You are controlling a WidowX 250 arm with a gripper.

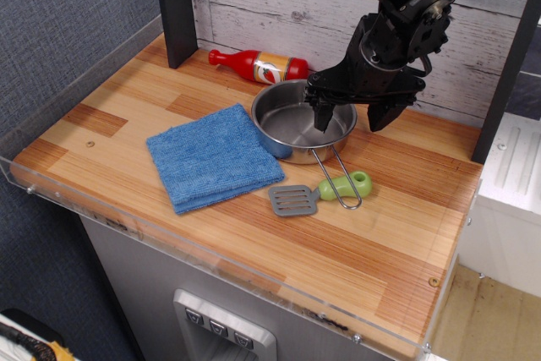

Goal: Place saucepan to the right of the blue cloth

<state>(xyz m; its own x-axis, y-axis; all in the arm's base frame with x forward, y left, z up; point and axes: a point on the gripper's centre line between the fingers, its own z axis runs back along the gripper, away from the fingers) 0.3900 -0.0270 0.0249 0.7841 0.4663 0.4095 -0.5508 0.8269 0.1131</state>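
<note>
The saucepan (293, 123) is a small shiny steel pan standing on the wooden table just right of the blue cloth (211, 156), its left rim touching the cloth's right corner. Its wire-loop handle (341, 177) points toward the front and lies over the spatula's green handle. My gripper (352, 116) is open above the pan's right rim, with one finger (323, 114) inside the pan and the other (380, 114) outside it. It holds nothing.
A grey spatula (294, 199) with a green handle (353, 183) lies in front of the pan. A red bottle (258, 65) lies at the back by the plank wall. A dark post (175, 8) stands at the back left. A clear rim (211, 255) edges the table.
</note>
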